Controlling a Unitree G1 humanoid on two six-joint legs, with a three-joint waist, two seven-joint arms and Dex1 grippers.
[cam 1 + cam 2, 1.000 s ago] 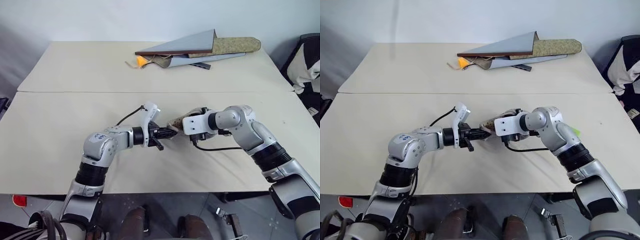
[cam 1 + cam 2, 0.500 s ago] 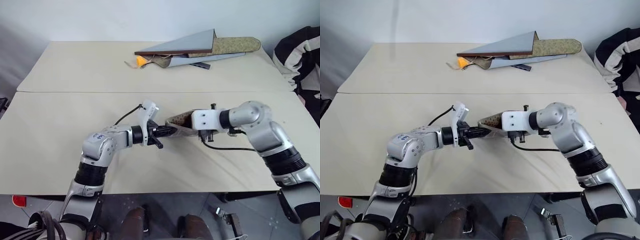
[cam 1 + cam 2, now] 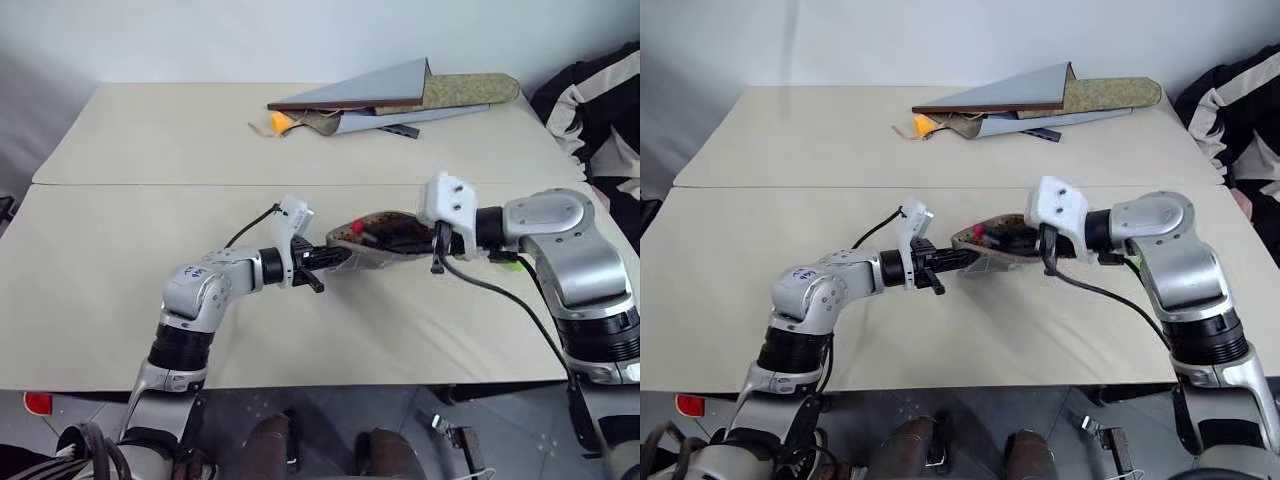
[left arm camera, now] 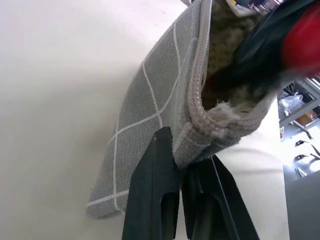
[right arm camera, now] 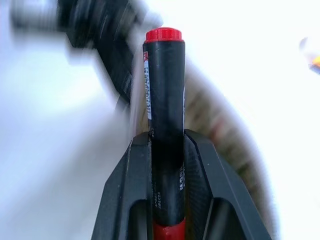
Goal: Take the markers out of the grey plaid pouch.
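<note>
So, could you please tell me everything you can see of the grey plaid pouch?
The grey plaid pouch is flat grey fabric with thin white grid lines and a pale zip along its open mouth, showing tan lining. It hangs above the table, the left gripper shut on one end. A black marker with a red end is clamped in the right gripper.

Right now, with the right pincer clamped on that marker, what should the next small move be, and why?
Probably draw the right pincer further back from the pouch until the marker is free of the opening. The marker is gripped between its fingers, yet its red tip sits near the pouch's mouth, which the left pincer pinches at the zip edge.
</note>
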